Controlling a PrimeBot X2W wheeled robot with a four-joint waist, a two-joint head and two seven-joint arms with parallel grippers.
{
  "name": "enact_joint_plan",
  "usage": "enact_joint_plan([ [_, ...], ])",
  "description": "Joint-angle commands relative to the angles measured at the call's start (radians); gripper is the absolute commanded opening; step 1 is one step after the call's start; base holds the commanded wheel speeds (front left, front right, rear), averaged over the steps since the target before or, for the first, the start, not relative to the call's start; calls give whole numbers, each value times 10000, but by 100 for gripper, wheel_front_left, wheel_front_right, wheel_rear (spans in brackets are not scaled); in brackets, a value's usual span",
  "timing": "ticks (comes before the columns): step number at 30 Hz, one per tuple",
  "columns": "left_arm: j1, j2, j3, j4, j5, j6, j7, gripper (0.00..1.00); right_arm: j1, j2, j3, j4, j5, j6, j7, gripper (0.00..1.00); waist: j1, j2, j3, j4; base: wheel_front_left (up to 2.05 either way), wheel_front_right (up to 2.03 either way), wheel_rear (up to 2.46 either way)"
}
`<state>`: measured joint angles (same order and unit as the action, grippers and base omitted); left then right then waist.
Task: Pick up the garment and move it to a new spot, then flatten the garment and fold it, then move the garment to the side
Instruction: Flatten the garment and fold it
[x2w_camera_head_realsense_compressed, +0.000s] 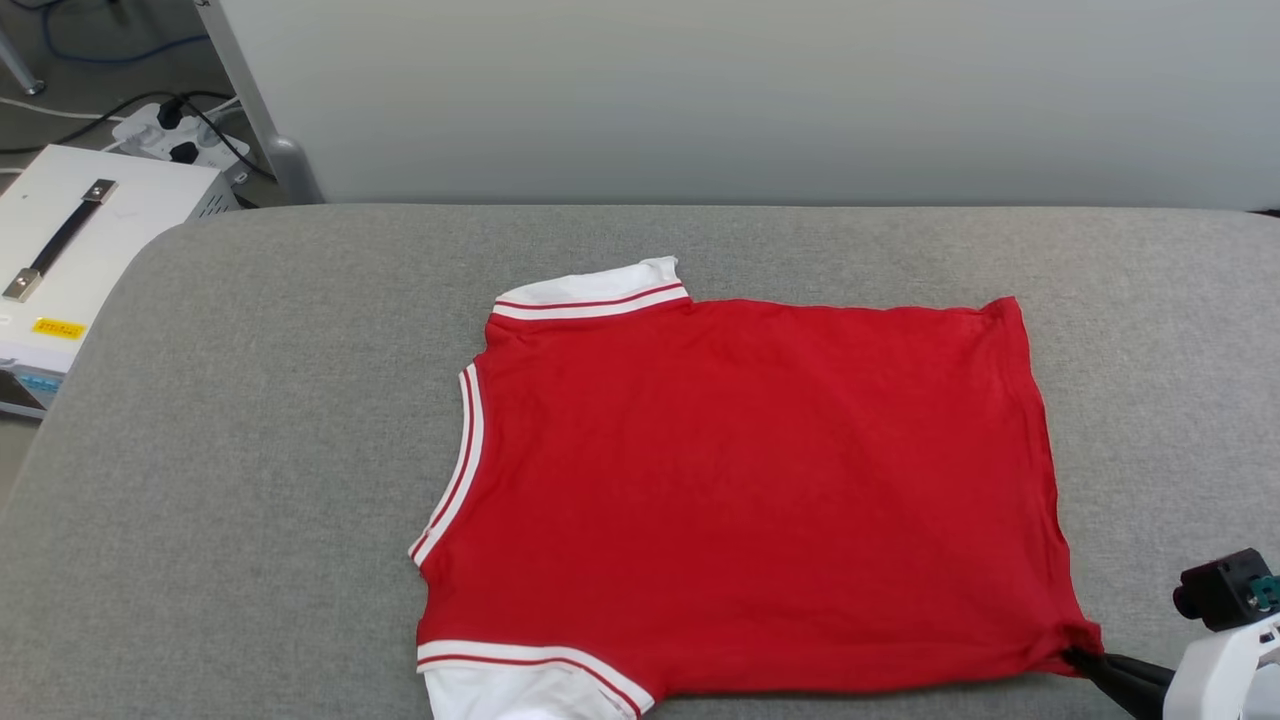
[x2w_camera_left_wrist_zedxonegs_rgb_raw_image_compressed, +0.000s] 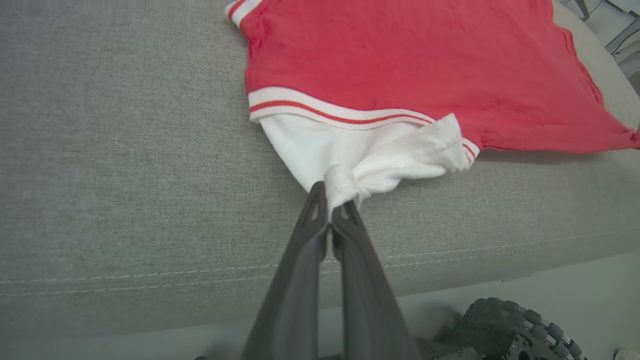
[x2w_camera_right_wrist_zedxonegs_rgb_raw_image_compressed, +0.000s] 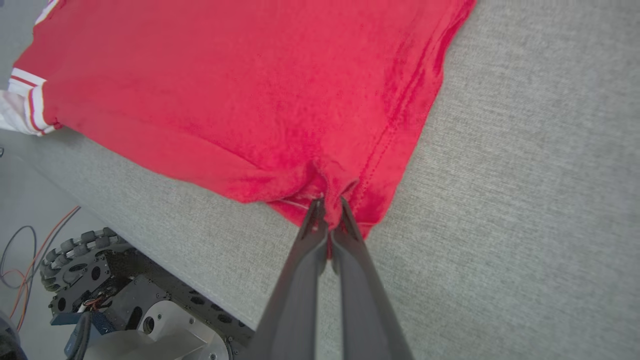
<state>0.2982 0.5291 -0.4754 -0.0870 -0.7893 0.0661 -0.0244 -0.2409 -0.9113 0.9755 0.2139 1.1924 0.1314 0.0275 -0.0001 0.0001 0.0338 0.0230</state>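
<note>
The garment (x2w_camera_head_realsense_compressed: 750, 490), a red T-shirt with white sleeves and red-and-white striped trim, lies spread flat on the grey cushion, collar to the left and hem to the right. No numerals show on the upward face. My left gripper (x2w_camera_left_wrist_zedxonegs_rgb_raw_image_compressed: 332, 200) is shut on the bunched tip of the near white sleeve (x2w_camera_left_wrist_zedxonegs_rgb_raw_image_compressed: 360, 160) of the garment (x2w_camera_left_wrist_zedxonegs_rgb_raw_image_compressed: 425, 65). My right gripper (x2w_camera_right_wrist_zedxonegs_rgb_raw_image_compressed: 330, 202) is shut on the near hem corner of the garment (x2w_camera_right_wrist_zedxonegs_rgb_raw_image_compressed: 260, 95), where the cloth puckers; its dark fingers (x2w_camera_head_realsense_compressed: 1120, 675) reach that corner at the lower right of the head view.
The grey cushion (x2w_camera_head_realsense_compressed: 250, 450) has free room on the left, far and right sides of the shirt. A white box with a black handle (x2w_camera_head_realsense_compressed: 70, 240) and a power strip (x2w_camera_head_realsense_compressed: 175, 135) sit on the floor at the far left. The robot's wheeled base (x2w_camera_right_wrist_zedxonegs_rgb_raw_image_compressed: 95, 280) sits below the cushion's near edge.
</note>
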Motion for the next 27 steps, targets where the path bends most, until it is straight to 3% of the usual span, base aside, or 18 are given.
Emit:
enact_joint_plan([
  [1,-141,78,26,-15,131,-115,-125,0,119,18,-161,-53,-54,-7,62,0,1,-1,80,-4,0,0,0],
  [14,-3748,68,206,1172,1085,-1120,-598,0,-600,472,-1645,-217,-450,-7,507,0,1,-1,835,-174,0,0,0],
  [27,-7611,-2,-350,3951,1082,-1923,-506,0,-2213,1401,-2513,340,-854,-7,1280,0,1,-1,2250,-436,0,0,0],
])
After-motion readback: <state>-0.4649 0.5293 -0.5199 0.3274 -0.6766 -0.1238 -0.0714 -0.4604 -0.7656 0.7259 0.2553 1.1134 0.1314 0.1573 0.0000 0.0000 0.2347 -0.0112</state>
